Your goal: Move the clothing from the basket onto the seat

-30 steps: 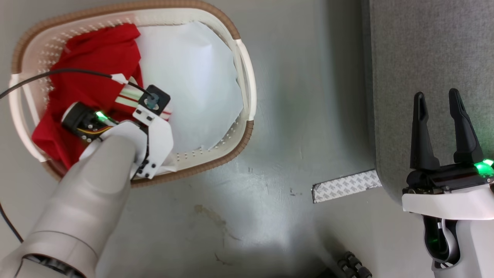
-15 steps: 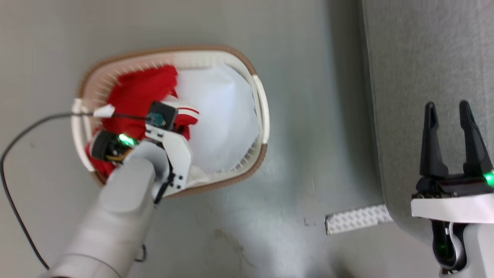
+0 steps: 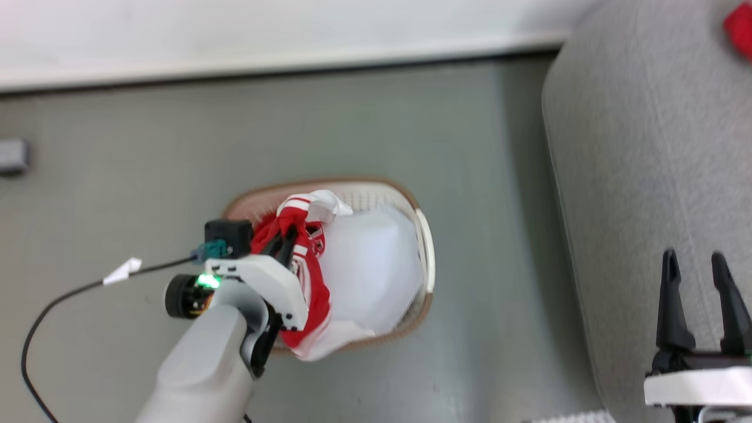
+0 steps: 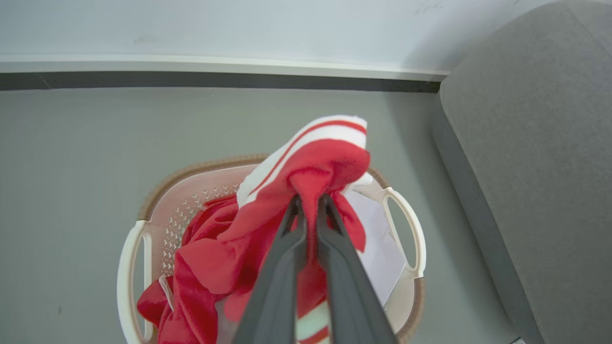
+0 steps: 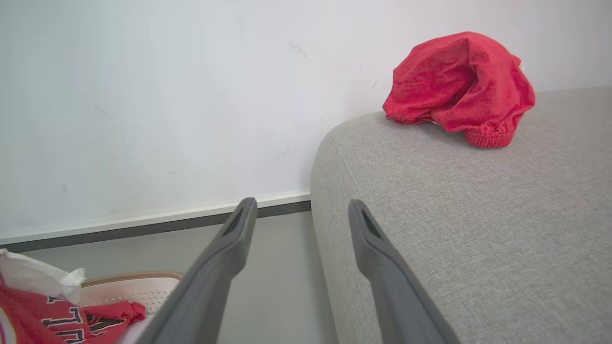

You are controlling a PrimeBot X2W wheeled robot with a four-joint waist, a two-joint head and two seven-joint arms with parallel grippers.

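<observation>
clothing (image 4: 306,167): soft red cloth, white striped trim | basket (image 4: 201,191): smooth perforated white plastic — brown ribbed rim | seat (image 5: 454,215): matt grey cloth, coarse weave | floor (image 4: 95,134): smooth grey | right end effector (image 5: 301,205): matt dark fingers

- You have a smooth grey-green floor (image 3: 352,117) ahead.
- Behind it stands a white wall (image 4: 239,24) with a pale skirting board (image 4: 191,64) and a dark band (image 4: 191,81) beneath.
- A small grey block (image 3: 12,155) sits on the floor at the head view's left edge.
- You see a creased white sheet (image 3: 376,270).
</observation>
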